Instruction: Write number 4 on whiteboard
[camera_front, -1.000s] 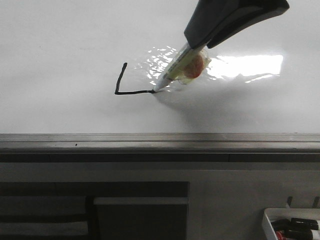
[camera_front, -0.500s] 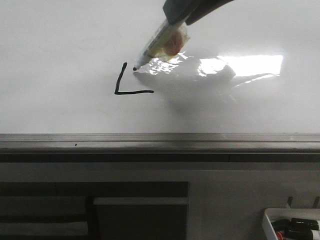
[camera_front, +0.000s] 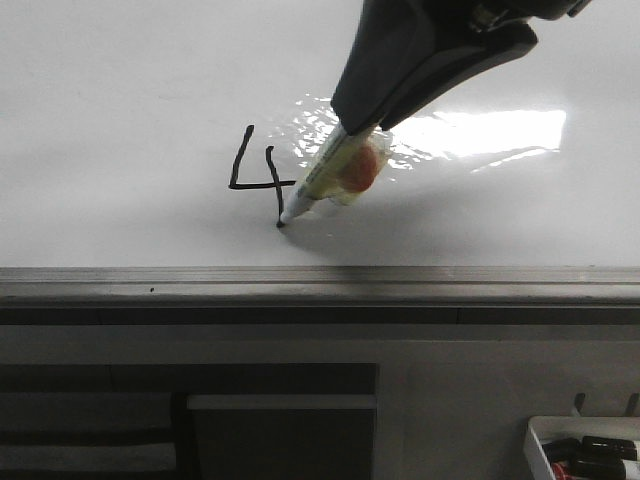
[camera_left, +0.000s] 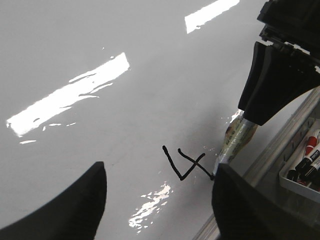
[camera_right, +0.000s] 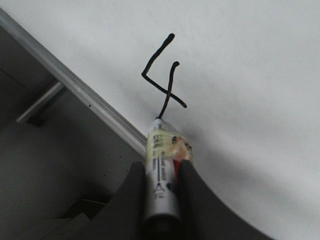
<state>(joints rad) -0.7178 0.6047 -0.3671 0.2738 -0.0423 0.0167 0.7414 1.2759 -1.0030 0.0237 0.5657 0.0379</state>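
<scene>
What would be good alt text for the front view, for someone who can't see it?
The right gripper holds a marker with its tip at the bottom of the stem of a black number 4 on a glossy whiteboard. A grey metal rail runs along the board's lower edge, and a tray of markers sits at the lower right.

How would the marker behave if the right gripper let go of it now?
The marker looks like a round, rigid barrel, so it would probably tip over and roll on the glossy whiteboard. It seems light. The right gripper grips only its rear end, so it might pivot under pressure.
</scene>
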